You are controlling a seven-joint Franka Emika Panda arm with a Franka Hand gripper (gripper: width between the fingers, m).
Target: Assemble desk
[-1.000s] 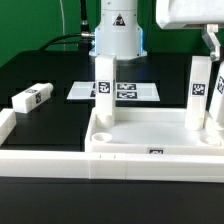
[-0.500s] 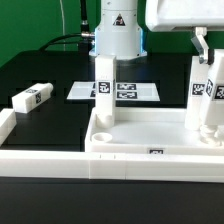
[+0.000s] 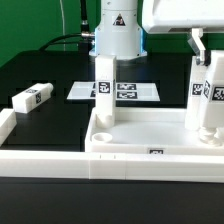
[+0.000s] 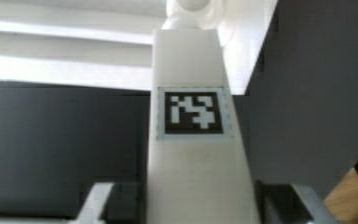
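The pincer [image 4: 195, 206] is clenched on an upright white block-shaped plastic leg [image 4: 194, 150], standing on the white rimmed tray tabletop [image 3: 125, 162] at the exterior view's right. I'd worry a slight tilt jams it where it seats. No writing anywhere, only black-and-white square tags.

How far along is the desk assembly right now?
Done: two legs stand upright in the tabletop, on the exterior view's left and right. In hand: the gripper is closed on a third leg, upright on the exterior view's right. Left: a loose leg lies on the table.
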